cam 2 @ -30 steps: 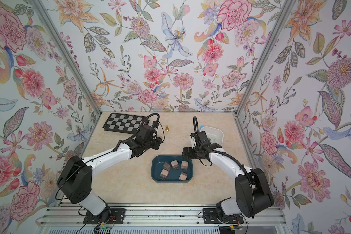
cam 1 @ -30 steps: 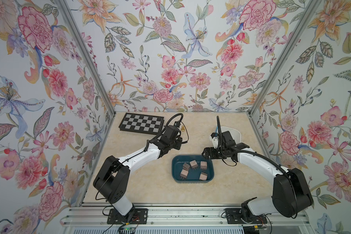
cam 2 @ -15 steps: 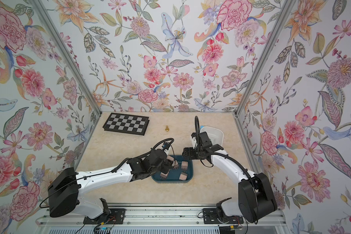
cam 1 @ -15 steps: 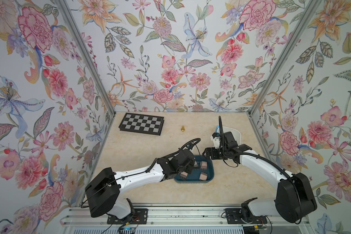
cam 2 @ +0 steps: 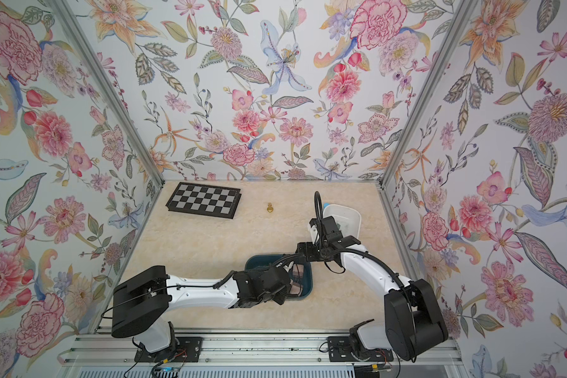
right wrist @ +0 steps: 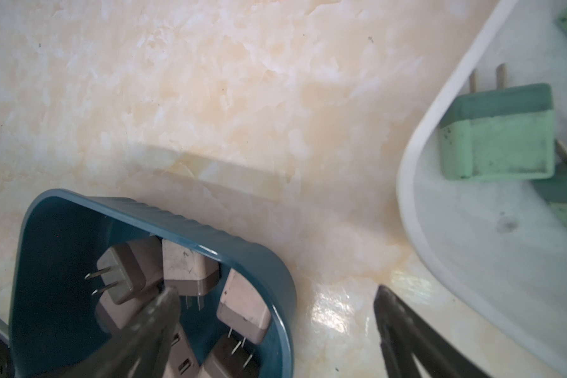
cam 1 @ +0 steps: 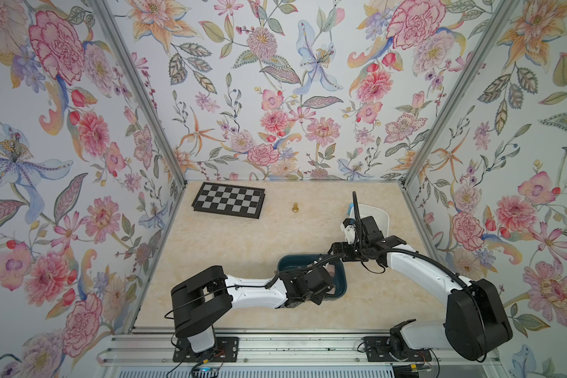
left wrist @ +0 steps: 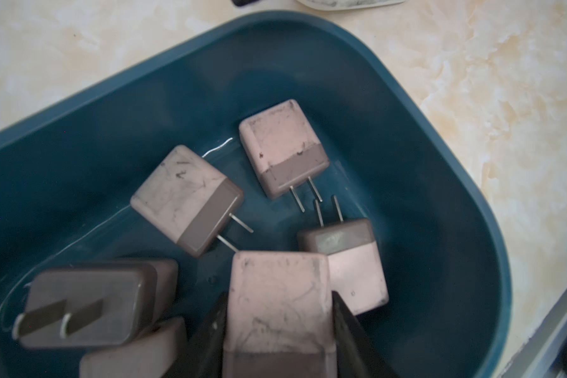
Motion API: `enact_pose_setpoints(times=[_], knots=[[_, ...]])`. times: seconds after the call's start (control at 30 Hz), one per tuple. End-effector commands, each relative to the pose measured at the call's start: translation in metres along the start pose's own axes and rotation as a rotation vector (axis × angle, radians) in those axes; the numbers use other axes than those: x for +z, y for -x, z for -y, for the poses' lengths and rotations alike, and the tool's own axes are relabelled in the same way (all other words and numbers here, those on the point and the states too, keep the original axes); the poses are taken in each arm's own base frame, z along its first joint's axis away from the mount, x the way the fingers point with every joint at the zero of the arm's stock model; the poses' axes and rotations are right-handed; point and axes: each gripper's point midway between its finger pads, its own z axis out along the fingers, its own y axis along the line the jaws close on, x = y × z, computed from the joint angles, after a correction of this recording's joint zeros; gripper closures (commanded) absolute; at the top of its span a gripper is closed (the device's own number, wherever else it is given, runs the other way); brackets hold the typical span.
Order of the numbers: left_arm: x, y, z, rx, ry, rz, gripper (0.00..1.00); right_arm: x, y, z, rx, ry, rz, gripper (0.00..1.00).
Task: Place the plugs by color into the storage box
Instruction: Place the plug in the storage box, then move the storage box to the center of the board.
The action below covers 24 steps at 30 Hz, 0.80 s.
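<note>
Floral walls surround a marble worktop. Near its front edge, the left gripper (left wrist: 279, 340) holds a pink plug (left wrist: 277, 307) over the teal box (left wrist: 439, 183) of pink plugs; green plugs (right wrist: 501, 137) lie in the white box (right wrist: 416, 157). Right gripper (right wrist: 275, 327) gapes empty. Sorting looks nearly finished.

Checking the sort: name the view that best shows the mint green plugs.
The right wrist view: mint green cube-shaped plastic plugs lie in the white bin, prongs visible. In both top views the right arm largely hides them; the left wrist view shows none.

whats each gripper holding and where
Left gripper: a pink plug, fingers on its two opposite side faces, over the blue box. Right gripper: open, nothing.
</note>
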Motion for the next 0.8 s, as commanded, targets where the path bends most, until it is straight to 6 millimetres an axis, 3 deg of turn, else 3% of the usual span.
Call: enact_pose_setpoints(times=[0.0,0.2,0.3,0.43,0.63,0.77], knots=[[0.014,-0.017,-0.008,0.021,0.048,-0.044,0.55,-0.006,-0.001,0.0,0.003,0.003,0.014,0.06],[0.022,-0.019,-0.009,0.044,0.069,-0.063,0.49,-0.007,-0.003,0.0,0.005,0.008,0.007,0.06],[0.018,-0.013,-0.009,0.046,0.075,-0.051,0.39,-0.009,-0.006,-0.003,0.001,0.016,0.0,0.06],[-0.002,0.006,-0.017,0.038,0.097,-0.007,0.24,-0.017,-0.011,-0.005,-0.001,0.027,-0.004,0.06],[-0.041,0.031,-0.041,0.009,0.152,0.039,0.22,-0.029,-0.029,-0.008,0.006,0.048,-0.028,0.06],[-0.067,0.03,-0.068,-0.007,0.224,0.037,0.22,-0.031,-0.045,-0.009,0.009,0.055,-0.064,0.06]])
